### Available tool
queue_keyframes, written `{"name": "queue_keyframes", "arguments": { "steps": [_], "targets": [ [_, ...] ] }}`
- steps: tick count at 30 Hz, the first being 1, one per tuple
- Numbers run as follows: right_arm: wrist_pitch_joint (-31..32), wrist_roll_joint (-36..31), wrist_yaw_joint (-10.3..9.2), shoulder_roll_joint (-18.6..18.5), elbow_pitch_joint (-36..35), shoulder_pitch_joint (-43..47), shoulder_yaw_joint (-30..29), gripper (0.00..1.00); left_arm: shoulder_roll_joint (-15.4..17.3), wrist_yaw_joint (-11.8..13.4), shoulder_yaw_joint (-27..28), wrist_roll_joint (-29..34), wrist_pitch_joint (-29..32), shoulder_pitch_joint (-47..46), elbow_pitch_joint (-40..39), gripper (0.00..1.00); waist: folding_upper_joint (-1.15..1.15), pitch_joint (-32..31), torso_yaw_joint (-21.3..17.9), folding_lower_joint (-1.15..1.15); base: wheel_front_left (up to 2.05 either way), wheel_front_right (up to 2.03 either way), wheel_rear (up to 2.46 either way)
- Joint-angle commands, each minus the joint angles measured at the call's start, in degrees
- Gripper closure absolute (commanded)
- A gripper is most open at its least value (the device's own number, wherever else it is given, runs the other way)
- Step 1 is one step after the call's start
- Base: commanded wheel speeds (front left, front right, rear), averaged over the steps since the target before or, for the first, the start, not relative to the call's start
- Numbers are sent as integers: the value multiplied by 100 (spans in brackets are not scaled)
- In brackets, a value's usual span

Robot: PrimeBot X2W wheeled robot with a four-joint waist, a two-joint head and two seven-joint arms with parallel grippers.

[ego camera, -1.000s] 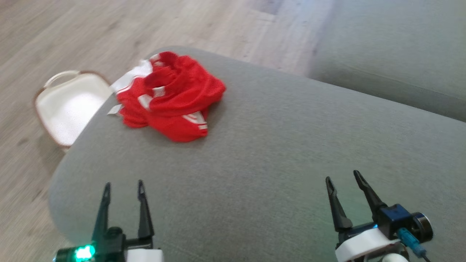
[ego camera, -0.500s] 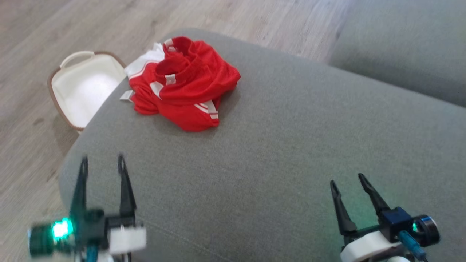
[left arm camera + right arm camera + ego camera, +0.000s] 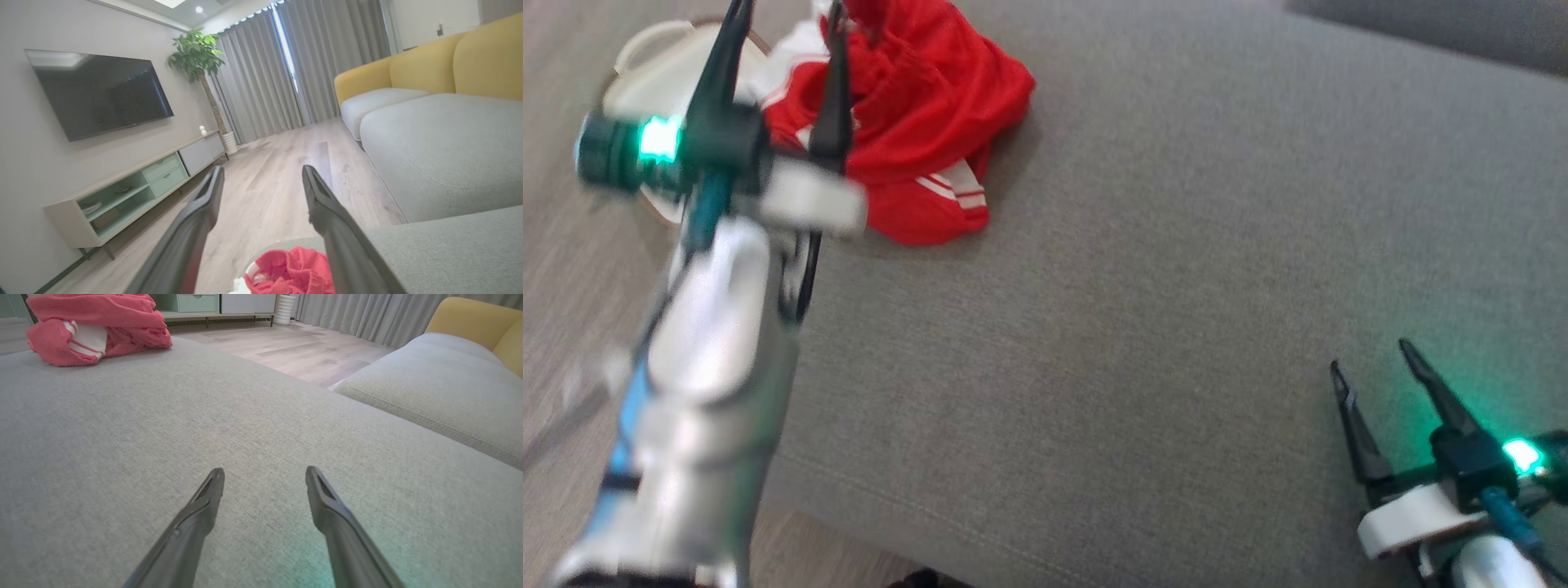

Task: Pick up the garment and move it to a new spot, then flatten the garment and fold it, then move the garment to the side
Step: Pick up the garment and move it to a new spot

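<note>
Red fabric with white stripes, the garment is lying crumpled in a heap at the far left corner of the grey cushion, close to its rounded edge. A white panel of it is spilling toward that edge. Just past the corner, a white basket with a brown rim is sitting on the wood floor.

The left gripper is reaching out over that corner with its two dark fingers spread wide and nothing between them. In the head view its fingers are crossing the left part of the heap. In the left wrist view the left gripper is pointing out across the room, and the garment is showing low between the fingers, apart from them.

The right gripper is hovering near the cushion's near right edge, well apart from the garment, its fingers also spread and empty. In the right wrist view the right gripper is pointing along bare grey cloth, with the garment sitting at the far left corner. A second grey cushion is lying right up by the first one's far right edge, against a yellow backrest.
</note>
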Motion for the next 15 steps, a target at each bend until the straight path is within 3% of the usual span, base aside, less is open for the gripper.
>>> {"name": "queue_keyframes", "arguments": {
  "steps": [1,5,9,15],
  "targets": [
    [-63,-48,28,-153,-248,-156,120,0,93,-124,116,-83,148,-600,240,0,0,323,-107,-2,0,0,0],
    [-63,-32,28,-322,-384,-158,101,0,-22,-444,-55,-127,426,-1539,1485,0,0,625,-248,-2,0,0,0],
    [-63,1,28,-444,-474,-127,30,0,-108,-590,-219,-123,727,-2035,2655,0,0,860,-349,-2,0,0,0],
    [-63,20,28,-492,-563,-234,20,0,-4,-188,-254,-15,792,-2461,4022,0,0,1098,-529,-2,0,0,0]
  ]
}}
